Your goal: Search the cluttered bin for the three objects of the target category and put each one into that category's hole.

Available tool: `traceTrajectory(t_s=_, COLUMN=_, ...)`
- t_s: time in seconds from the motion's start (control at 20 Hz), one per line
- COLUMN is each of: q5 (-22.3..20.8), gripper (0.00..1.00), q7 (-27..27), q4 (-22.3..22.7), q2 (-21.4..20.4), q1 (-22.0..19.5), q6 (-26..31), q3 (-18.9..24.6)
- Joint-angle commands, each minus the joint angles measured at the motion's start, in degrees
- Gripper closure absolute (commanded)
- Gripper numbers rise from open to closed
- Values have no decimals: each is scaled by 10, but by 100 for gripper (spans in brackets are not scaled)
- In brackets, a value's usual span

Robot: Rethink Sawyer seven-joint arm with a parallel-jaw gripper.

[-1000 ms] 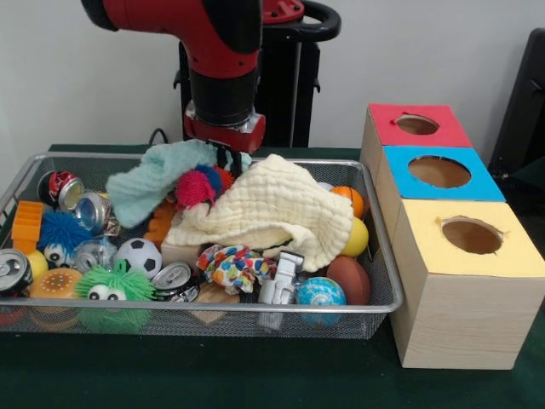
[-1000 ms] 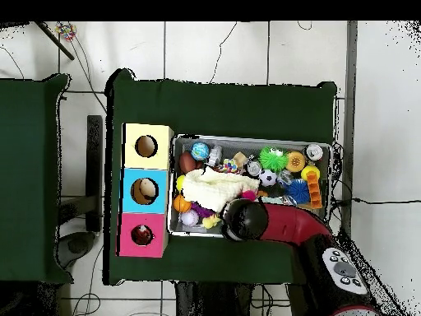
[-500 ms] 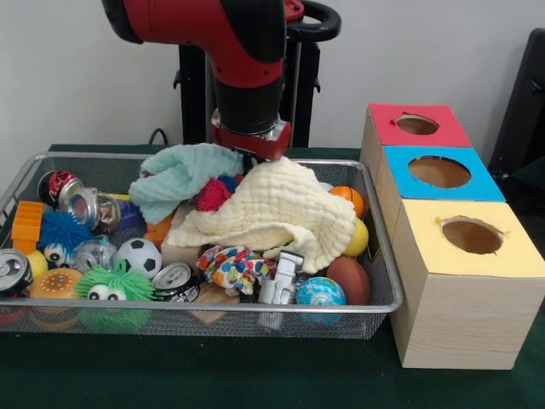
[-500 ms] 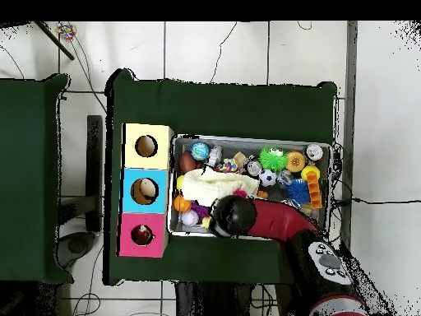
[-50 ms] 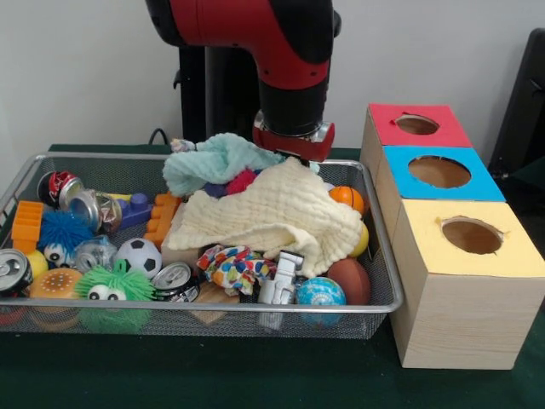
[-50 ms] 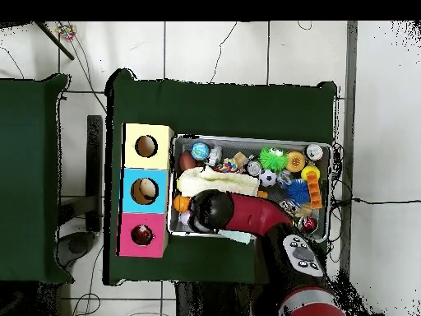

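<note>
Wire bin [image 5: 17, 183] crammed with cans, balls and spiky toys at left, a mint cloth [image 5: 217, 159] lifted at its back beside a cream cloth [image 5: 277, 213]. Gripper [image 5: 294, 152] low over both cloths, fingers hidden, grip impossible to tell. Red, blue and yellow hole boxes [image 5: 438, 200] at right.

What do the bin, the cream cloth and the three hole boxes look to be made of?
The bin looks like silvery wire mesh: things show through its walls. The cream cloth seems soft woven cotton with a crinkled waffle texture, draping in folds. The hole boxes appear pale bare wood, grain visible, with matte painted tops.
</note>
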Motion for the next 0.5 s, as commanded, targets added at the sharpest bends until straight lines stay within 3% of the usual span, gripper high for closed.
traceTrajectory(t_s=0.05, q5=48, gripper=100, q7=116, q4=-5, q2=16, q1=9, q6=-39, q3=13)
traceTrajectory(t_s=0.5, q5=12, gripper=100, q7=45, q4=-14, q2=8, q1=-31, q6=-25, q3=9)
